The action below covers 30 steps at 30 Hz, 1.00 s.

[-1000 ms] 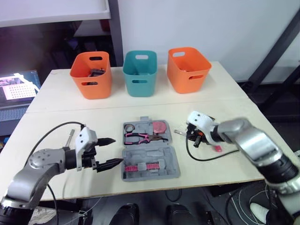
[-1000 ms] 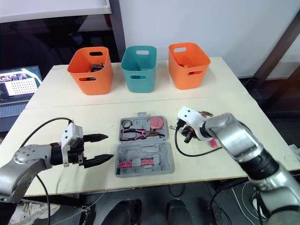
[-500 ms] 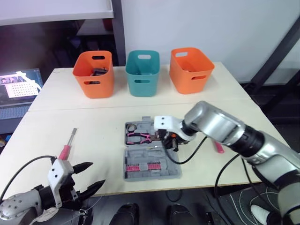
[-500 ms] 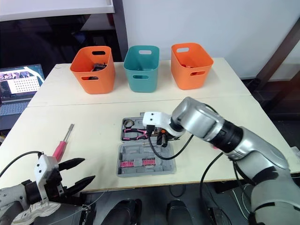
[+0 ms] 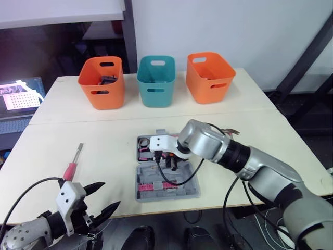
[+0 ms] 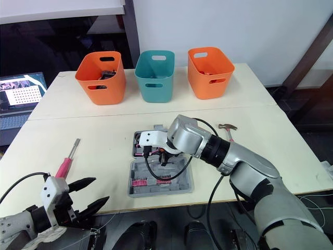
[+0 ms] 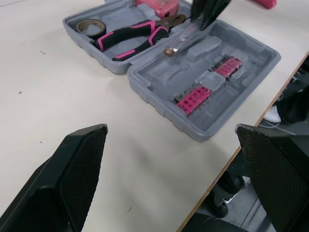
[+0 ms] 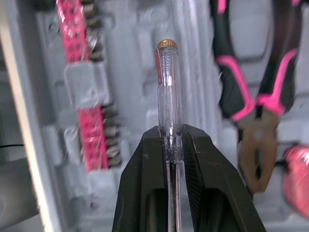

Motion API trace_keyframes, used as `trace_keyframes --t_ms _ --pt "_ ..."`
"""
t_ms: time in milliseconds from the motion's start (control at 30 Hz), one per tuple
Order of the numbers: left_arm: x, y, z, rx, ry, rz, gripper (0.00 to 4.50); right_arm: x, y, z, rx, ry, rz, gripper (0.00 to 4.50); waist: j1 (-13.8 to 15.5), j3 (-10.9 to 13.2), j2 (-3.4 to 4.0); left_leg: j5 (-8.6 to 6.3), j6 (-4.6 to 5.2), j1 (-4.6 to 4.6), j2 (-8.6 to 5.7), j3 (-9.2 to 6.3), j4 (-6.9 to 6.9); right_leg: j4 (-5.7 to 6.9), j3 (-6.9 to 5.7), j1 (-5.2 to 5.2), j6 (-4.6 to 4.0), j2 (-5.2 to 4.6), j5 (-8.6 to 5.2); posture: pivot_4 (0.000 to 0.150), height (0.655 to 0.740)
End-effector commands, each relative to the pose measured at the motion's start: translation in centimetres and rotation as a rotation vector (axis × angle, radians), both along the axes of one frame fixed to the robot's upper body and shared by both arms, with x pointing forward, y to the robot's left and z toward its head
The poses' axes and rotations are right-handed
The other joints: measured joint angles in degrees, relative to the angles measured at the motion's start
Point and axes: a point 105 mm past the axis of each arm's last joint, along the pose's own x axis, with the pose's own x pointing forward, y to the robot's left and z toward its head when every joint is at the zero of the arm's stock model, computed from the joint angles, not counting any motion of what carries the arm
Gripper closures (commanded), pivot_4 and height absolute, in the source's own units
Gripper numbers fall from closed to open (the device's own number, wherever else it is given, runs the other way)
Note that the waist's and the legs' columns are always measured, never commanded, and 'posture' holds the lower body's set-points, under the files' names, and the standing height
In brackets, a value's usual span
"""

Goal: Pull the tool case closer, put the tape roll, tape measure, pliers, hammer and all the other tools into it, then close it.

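The grey tool case [image 5: 193,188] lies open at the table's front middle. Its far half holds the tape roll [image 7: 87,25], pink-handled pliers [image 7: 130,36] and pink tape measure [image 7: 157,4]. The near half holds pink bit strips [image 7: 203,89]. My right gripper [image 5: 169,162] hovers over the case, shut on a clear-handled tester screwdriver [image 8: 167,96] that points over the near half's moulded slots. My left gripper [image 5: 106,197] hangs at the front-left table edge, open and holding nothing. A pink-handled screwdriver [image 5: 73,164] lies on the table to the left. The hammer [image 6: 228,128] rests right of the case.
Two orange bins [image 5: 101,80] [image 5: 209,76] and a teal bin [image 5: 155,79] line the back of the table. A laptop [image 5: 18,96] sits off the far left. A black cable [image 5: 174,182] from my right wrist loops over the case.
My right arm swung from the right of the case to over it, carrying the clear screwdriver. My left arm drew back from the case to the front-left edge, uncovering the pink screwdriver.
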Motion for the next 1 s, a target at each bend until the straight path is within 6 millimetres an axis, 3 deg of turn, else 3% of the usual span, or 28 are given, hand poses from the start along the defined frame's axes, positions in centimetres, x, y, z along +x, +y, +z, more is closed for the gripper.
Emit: trace_keyframes --t_ms 33,267,500,1000 --pt "-0.2 -0.1 0.7 0.013 -0.034 -0.004 0.00 0.2 1.1 0.7 0.018 -0.034 0.027 4.43 0.01 0.00 0.01 0.00 0.00 0.00 0.00 0.00 0.00 0.00 0.00 -0.01 0.00 0.00 0.00 0.150 0.7329" --pt "-0.1 0.1 0.9 0.016 -0.038 0.006 0.00 0.3 2.8 0.1 0.057 -0.015 0.014 4.43 -0.06 0.01 0.01 0.00 -0.02 0.00 0.00 0.00 -0.02 0.05 -0.01 -0.04 0.02 0.03 0.01 0.150 0.7329" --pt "0.4 0.1 1.1 0.018 -0.044 0.002 0.00 0.3 2.6 -1.0 0.047 -0.003 0.000 4.43 -0.04 0.00 0.01 0.01 -0.04 0.00 0.00 0.00 -0.01 0.06 -0.03 -0.05 0.08 0.05 0.05 0.150 0.7329" --pt "1.2 0.4 1.3 0.030 -0.041 -0.010 0.00 1.4 3.2 -0.8 0.076 -0.040 0.005 4.43 -0.28 0.00 0.03 0.07 -0.14 0.02 0.33 0.00 -0.03 0.08 0.00 -0.13 -0.06 0.54 0.20 0.150 0.7329"
